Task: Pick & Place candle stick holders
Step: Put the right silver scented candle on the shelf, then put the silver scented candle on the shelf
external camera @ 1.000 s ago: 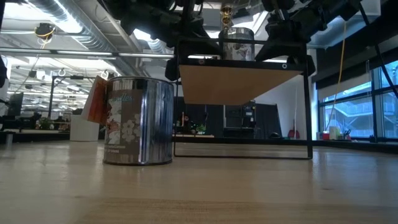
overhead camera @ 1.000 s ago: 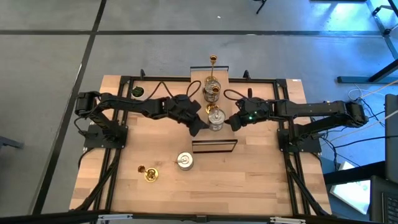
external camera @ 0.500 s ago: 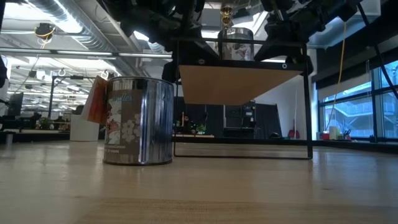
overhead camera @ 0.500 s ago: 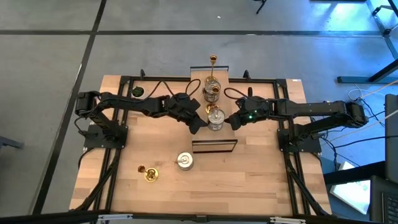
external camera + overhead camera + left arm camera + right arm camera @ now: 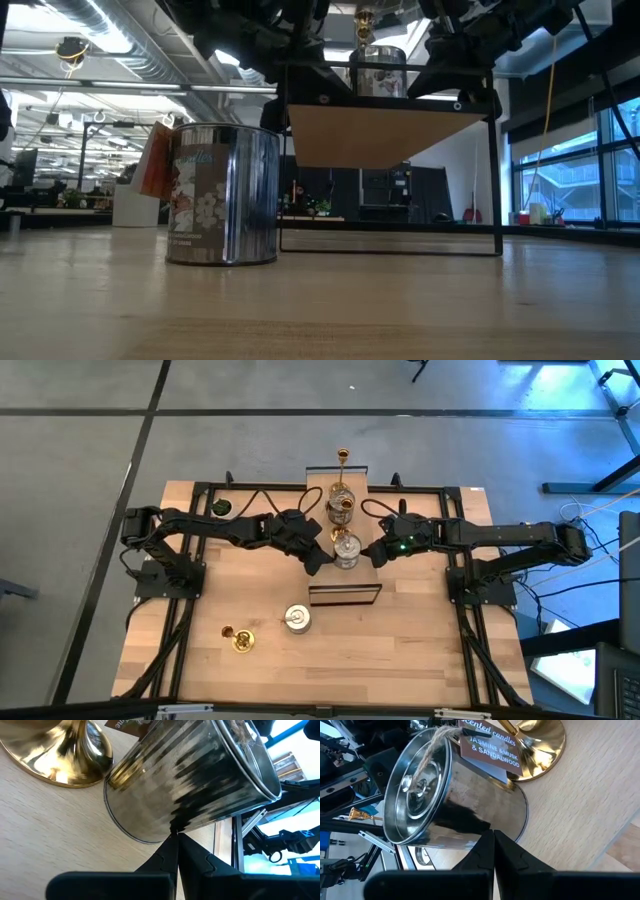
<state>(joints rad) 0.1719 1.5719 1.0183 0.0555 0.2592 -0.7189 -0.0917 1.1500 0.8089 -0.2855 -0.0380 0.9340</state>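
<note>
From above, both arms meet at mid-table: the left claw and right claw, each pinched shut and empty, flank a silver candle tin on a raised shelf. At table height, another silver tin stands on the table. Each wrist view shows closed fingertips touching the tin's base, beside a brass holder.

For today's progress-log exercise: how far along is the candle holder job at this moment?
Looks done: a tall brass holder and a second holder appear placed on the raised shelf. In hand: the shut left claw and shut right claw flank the shelf tin, not gripping it. Left: the table tin and a small brass holder near the front.
</note>
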